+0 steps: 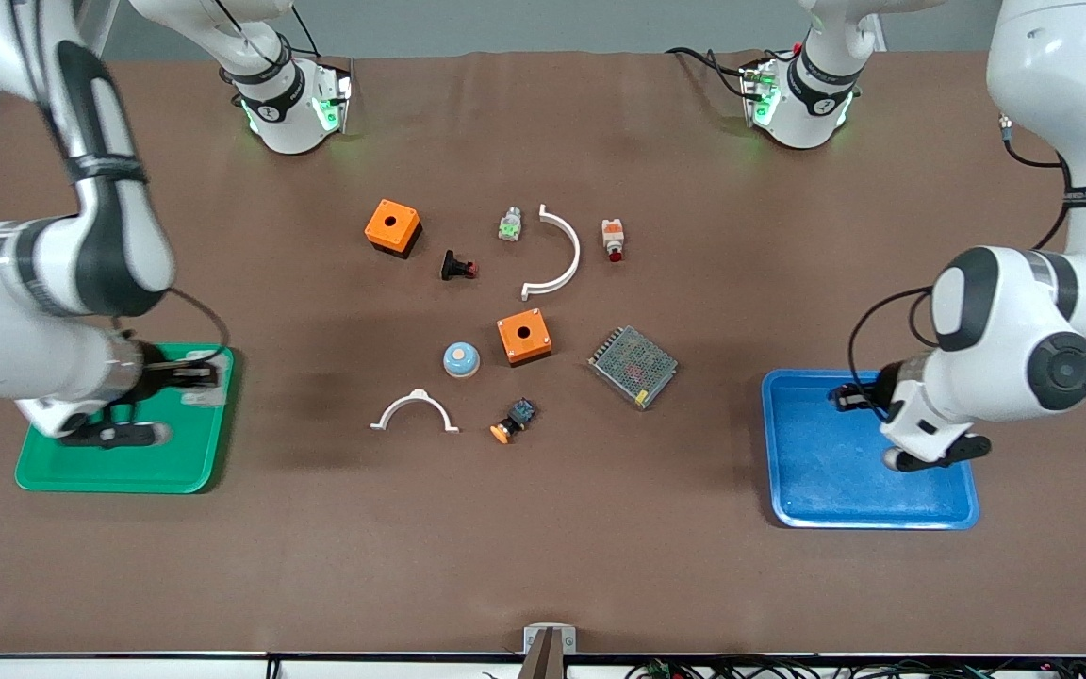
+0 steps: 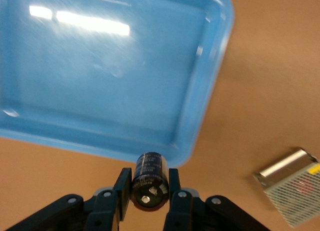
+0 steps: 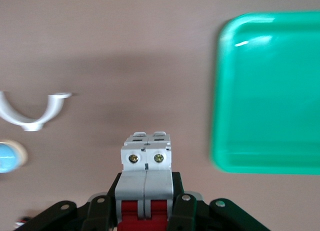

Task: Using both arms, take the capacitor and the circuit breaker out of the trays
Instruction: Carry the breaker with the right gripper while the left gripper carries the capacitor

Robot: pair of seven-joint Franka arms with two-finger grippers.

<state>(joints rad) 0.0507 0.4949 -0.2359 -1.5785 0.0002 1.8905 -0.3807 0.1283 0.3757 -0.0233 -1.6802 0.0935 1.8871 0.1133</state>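
The black capacitor (image 2: 148, 180) with a silvery end is showing over a blue tray (image 2: 75, 66), the grey-white breaker (image 3: 146, 173) with red levers is showing beside a green tray (image 3: 270, 91), on brown table (image 1: 543, 547).

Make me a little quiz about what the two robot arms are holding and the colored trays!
1. True or false: the left gripper holds the capacitor.
2. Which tray is the right gripper over in the front view? A) blue tray B) green tray C) no tray
3. Fill in: the breaker in the right gripper has ___ levers.

Key:
1. True. Its fingers pinch the black cylinder beside the blue tray.
2. B, the green tray.
3. Red.
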